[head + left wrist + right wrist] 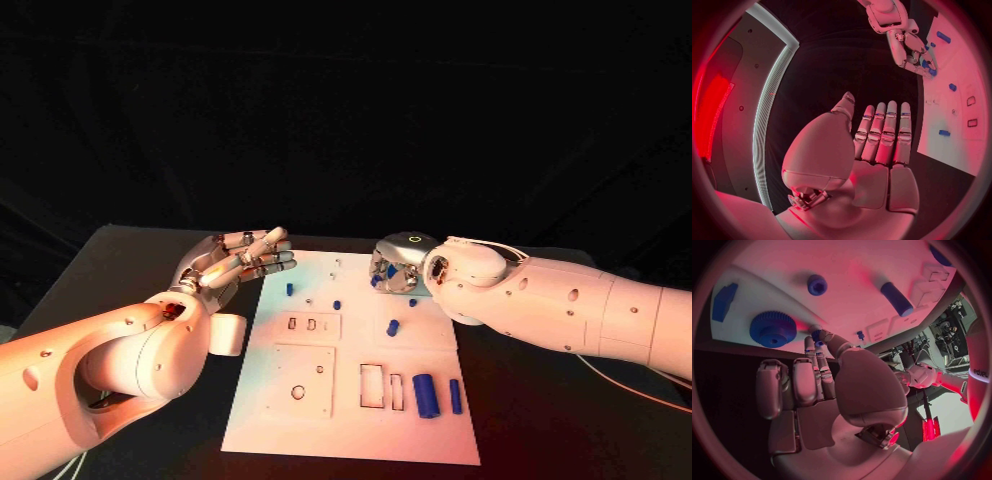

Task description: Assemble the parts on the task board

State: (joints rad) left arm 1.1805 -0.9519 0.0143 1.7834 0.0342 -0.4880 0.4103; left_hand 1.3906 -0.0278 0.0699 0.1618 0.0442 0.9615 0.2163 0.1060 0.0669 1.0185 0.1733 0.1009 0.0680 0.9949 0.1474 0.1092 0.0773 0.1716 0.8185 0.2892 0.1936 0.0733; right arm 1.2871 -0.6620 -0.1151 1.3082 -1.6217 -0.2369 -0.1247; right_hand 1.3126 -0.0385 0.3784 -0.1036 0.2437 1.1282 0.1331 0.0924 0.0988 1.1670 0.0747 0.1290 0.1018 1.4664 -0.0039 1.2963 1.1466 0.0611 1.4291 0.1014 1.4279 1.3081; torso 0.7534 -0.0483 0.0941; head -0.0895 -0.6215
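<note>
Hovering over the white plastic task board's (433, 345) far edge, the right robot hand (400, 262) pinches a small blue peg (817, 334) beside the blue toothed gear (772, 328); the left robot hand (238, 258) waits spread.

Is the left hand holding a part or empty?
Empty. The left hand hovers beside the task board with fingers straight and together, palm bare; nothing between them.

Warm reddish light on the scene; surroundings black. Task board (361, 400) bright, slightly washed out at its near edge. Wrist views strongly pink-red, heavy fisheye bending at rims; a red glow at one side. Near palms soft, out of focus.
</note>
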